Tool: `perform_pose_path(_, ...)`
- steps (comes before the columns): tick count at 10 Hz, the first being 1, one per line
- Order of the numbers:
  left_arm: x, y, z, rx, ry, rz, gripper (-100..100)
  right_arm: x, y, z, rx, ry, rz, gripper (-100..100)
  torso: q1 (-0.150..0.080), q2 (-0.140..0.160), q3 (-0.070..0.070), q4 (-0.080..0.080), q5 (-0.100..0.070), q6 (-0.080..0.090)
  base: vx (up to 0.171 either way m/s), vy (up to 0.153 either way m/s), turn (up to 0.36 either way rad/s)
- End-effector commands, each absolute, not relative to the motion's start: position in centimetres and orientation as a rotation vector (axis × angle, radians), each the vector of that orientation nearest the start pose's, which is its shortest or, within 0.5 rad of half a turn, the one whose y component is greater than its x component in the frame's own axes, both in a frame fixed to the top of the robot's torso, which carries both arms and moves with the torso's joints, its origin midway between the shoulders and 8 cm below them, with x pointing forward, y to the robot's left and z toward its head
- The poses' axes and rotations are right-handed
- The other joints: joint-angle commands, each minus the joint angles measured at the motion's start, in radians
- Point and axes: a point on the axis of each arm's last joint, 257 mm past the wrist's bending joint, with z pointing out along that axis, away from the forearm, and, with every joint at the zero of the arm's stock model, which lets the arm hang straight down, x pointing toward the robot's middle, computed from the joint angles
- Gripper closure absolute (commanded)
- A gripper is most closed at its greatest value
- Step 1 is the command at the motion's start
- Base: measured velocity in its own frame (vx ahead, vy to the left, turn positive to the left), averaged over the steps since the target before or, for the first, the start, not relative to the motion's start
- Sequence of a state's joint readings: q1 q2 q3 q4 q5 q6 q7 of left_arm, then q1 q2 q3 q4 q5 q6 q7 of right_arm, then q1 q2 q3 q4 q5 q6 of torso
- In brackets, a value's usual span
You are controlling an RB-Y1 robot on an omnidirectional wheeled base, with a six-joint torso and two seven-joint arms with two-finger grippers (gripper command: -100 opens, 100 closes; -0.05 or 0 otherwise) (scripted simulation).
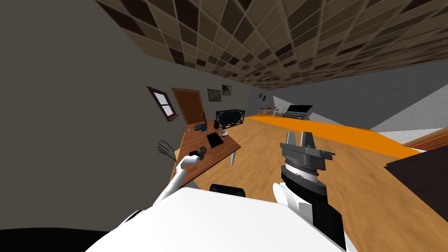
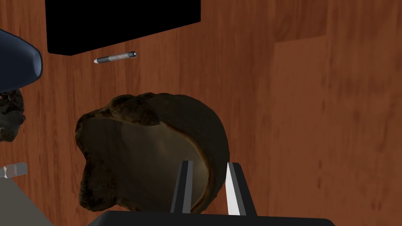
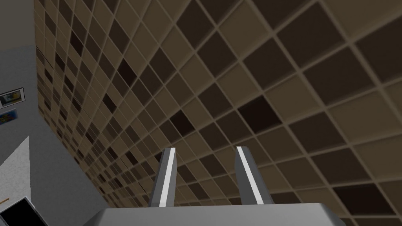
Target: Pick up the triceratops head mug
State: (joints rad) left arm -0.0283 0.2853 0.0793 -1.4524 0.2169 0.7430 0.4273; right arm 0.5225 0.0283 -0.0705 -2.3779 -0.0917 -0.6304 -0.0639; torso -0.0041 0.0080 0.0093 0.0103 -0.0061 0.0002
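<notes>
Left wrist view: the left gripper (image 2: 208, 166) pinches the wall of the triceratops head mug (image 2: 149, 149), one blade inside the pale hollow and one against the outer side, jaws drawn close on the rim. The mug, dark brown, lumpy and rough as carved rock, is held up above the near end of a reddish wooden table (image 2: 314, 117). Beyond it lie a grey pen (image 2: 116, 57) and a flat black slab (image 2: 117, 23). The grasp looks made; the lift appears already done. The right gripper (image 1: 299, 134) hangs raised over the floor, fingers apart.
</notes>
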Motion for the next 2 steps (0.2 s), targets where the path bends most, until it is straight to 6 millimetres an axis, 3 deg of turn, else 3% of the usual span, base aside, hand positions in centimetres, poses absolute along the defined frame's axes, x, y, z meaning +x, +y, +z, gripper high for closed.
perform_pose_path(1,46.58,36.26,-41.5,-2.18,1.299,-0.78,100,28.82,-30.7,8.25,0.562,0.374,1.379,0,0.0,0.0,0.0,0.0,0.0,0.0,0.0,0.0,0.0)
perform_pose_path(2,46.54,36.29,-41.54,-2.185,1.294,-0.78,0,28.82,-30.7,8.25,0.561,0.374,1.379,0,-0.001,-0.001,0.0,0.0,0.0,0.0,0.0,0.0,0.0)
